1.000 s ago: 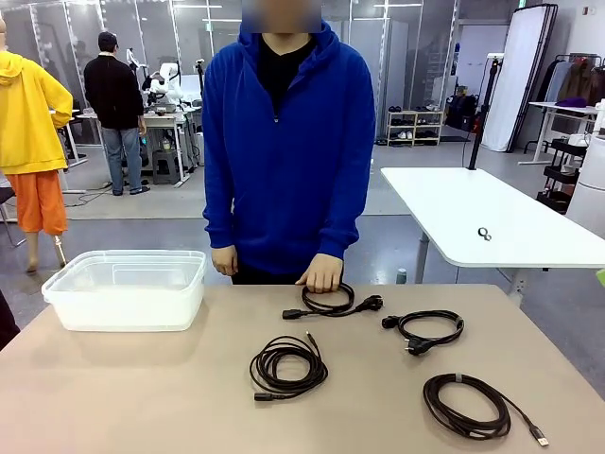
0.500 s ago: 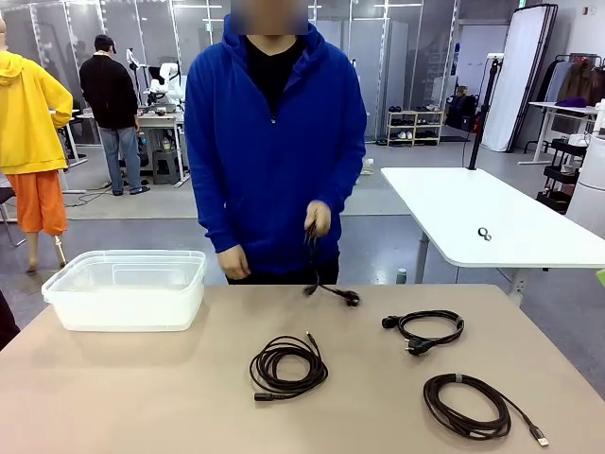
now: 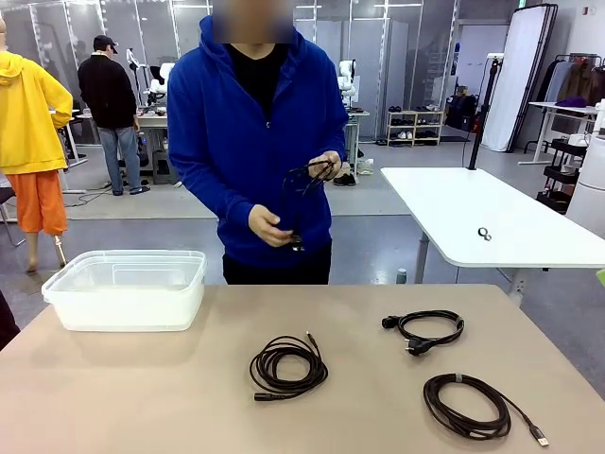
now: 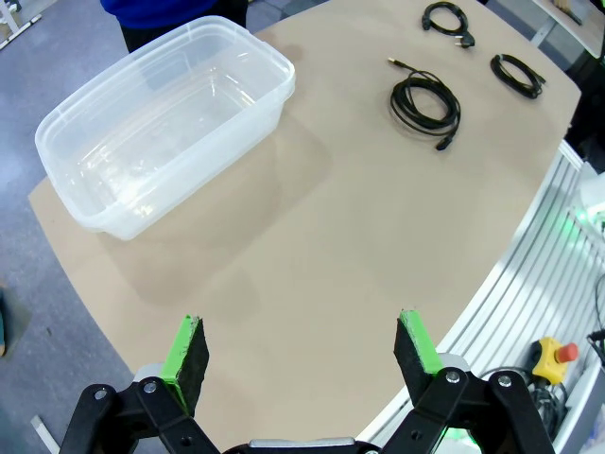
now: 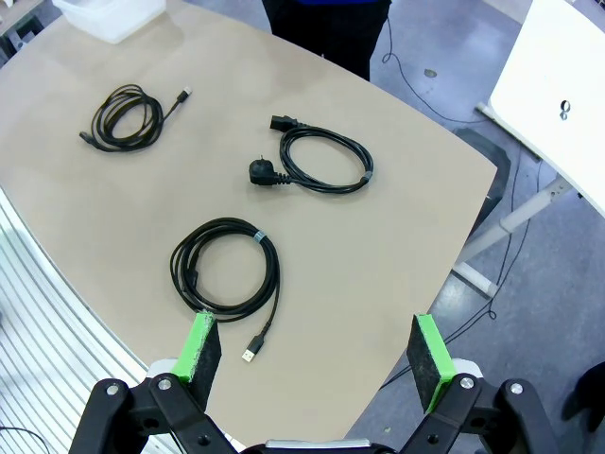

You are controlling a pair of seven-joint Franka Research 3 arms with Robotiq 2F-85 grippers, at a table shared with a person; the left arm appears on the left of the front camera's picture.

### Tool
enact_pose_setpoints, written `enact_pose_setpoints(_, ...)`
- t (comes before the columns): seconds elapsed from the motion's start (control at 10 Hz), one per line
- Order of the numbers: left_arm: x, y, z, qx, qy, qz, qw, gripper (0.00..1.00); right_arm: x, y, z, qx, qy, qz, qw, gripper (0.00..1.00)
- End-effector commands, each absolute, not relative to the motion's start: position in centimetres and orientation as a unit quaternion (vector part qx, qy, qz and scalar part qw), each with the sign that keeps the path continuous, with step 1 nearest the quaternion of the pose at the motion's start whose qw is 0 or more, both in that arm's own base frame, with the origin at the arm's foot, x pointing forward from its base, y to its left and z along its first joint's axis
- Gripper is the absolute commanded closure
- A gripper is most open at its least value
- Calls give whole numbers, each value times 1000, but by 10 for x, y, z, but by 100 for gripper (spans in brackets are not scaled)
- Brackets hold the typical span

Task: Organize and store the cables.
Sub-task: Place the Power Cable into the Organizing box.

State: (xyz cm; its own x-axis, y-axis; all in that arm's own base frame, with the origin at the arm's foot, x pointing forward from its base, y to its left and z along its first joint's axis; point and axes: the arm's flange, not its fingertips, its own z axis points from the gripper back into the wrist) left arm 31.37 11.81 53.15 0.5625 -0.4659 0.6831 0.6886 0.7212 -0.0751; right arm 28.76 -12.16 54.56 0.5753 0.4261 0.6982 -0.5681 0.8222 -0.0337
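One tan tabletop (image 3: 142, 397). Person (image 3: 248, 132) at far side holds black cable (image 3: 301, 177) chest-high. Clear plastic bin (image 3: 125, 301) left. Coiled cables lying apart: centre coil (image 3: 288, 367), far-right coil (image 3: 430, 327), near-right coil (image 3: 467, 405). Left claw (image 4: 301, 331), right claw (image 5: 314, 331): fingers apart, empty.

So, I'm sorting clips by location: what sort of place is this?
Likely a lab or workshop, not a home: an emergency-stop button beside the table, white worktables on open floor, and glass partitions at the back.

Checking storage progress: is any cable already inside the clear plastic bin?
No, the left wrist view looks down into the clear bin and shows only its bare bottom.
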Motion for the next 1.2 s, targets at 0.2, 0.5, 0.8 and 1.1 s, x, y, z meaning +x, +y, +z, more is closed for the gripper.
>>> enact_pose_setpoints(0.2,314,119,531,-175,-330,-342,862,0,286,-122,547,97,-367,282,881,0)
enact_pose_setpoints(0.5,314,119,531,-175,-330,-342,862,0,286,-122,547,97,-367,282,881,0)
enact_pose_setpoints(0.8,314,119,531,-175,-330,-342,862,0,286,-122,547,97,-367,282,881,0)
enact_pose_setpoints(1.1,314,119,531,-175,-330,-342,862,0,293,-108,546,50,-352,305,884,0)
